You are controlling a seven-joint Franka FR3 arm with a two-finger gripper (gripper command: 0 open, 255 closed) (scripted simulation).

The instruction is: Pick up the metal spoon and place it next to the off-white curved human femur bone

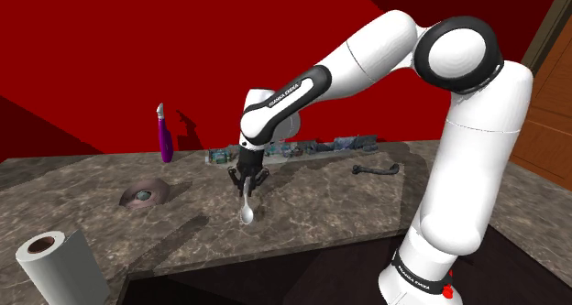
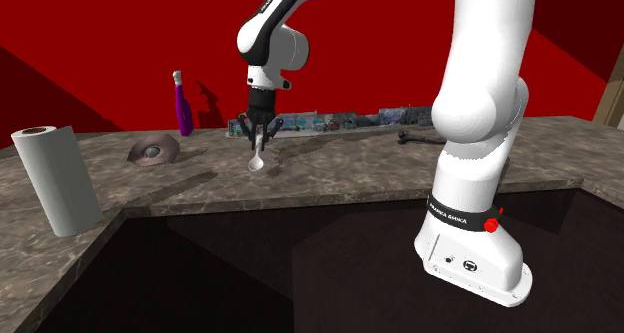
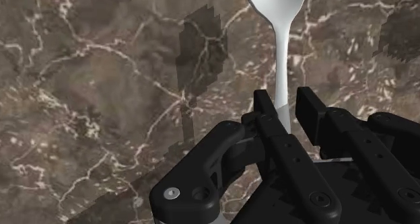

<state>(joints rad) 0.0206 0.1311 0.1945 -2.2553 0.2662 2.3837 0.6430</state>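
- The tool (image 1: 247,179) is closed almost fully. Its two fingers (image 3: 266,112) clasp the upper handle of the pale spoon (image 1: 247,212), which hangs bowl-down and roughly upright, low over the marble tabletop (image 1: 321,202).
- Holding the handle end leaves the bowl free, so the spoon could be laid flat without the fingers meeting the stone. Its shadow falls apart from it in the wrist view, so I judge it lifted clear.
- The bone (image 1: 376,168), drawn dark grey here, lies well apart to the shoulder view's right, toward the far edge, so the carry must go that way.
- The marble between spoon and bone looks bare. A row of small clutter (image 1: 307,148) along the far wall sits just behind the bone.
- Left of the spoon and out of the path are a purple bottle (image 1: 165,135), a grey round thing (image 1: 144,195) and, nearest, a paper roll (image 1: 55,262).
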